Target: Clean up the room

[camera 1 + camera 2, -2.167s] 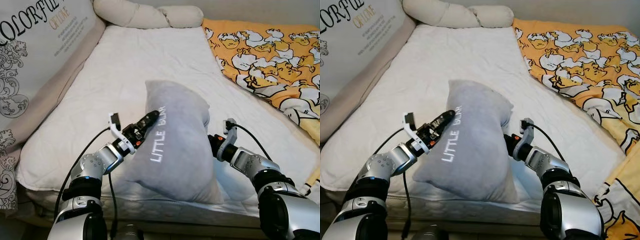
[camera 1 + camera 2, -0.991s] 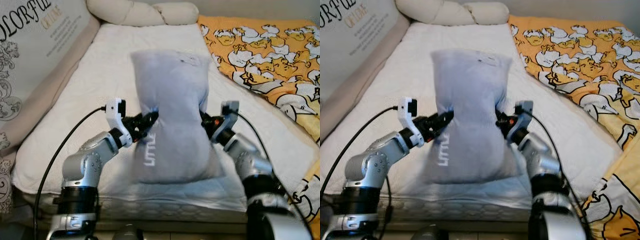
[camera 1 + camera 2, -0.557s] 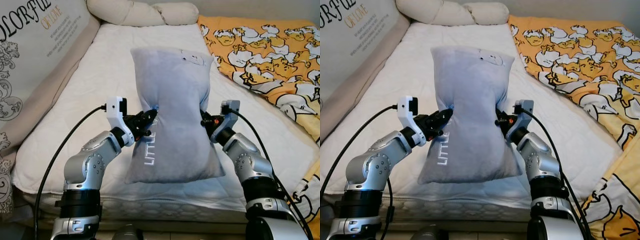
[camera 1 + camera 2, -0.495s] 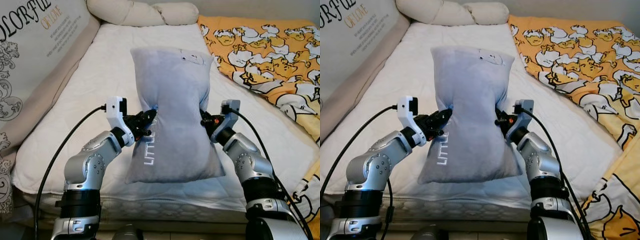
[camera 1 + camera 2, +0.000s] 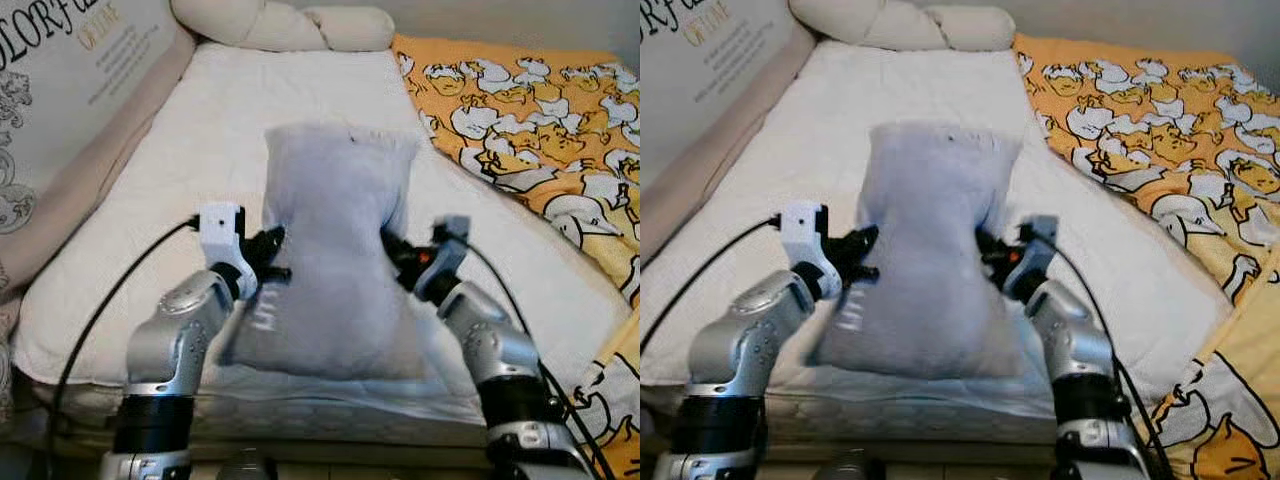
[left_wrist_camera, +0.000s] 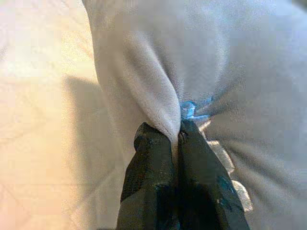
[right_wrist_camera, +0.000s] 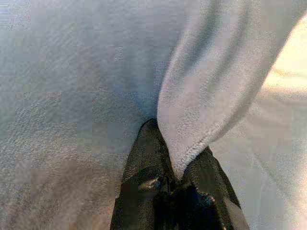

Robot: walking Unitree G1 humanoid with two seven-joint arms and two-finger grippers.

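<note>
Both grippers pinch the grey pillow — left gripper clamped on a fold of its left edge, right gripper on its right edge — holding it up over the near edge of the bed. By my judgement the pillow is gathered but not yet placed. White mattress lies open toward the headboard end; the duck-print blanket crowds the right side, cream pillows the far edge.
</note>
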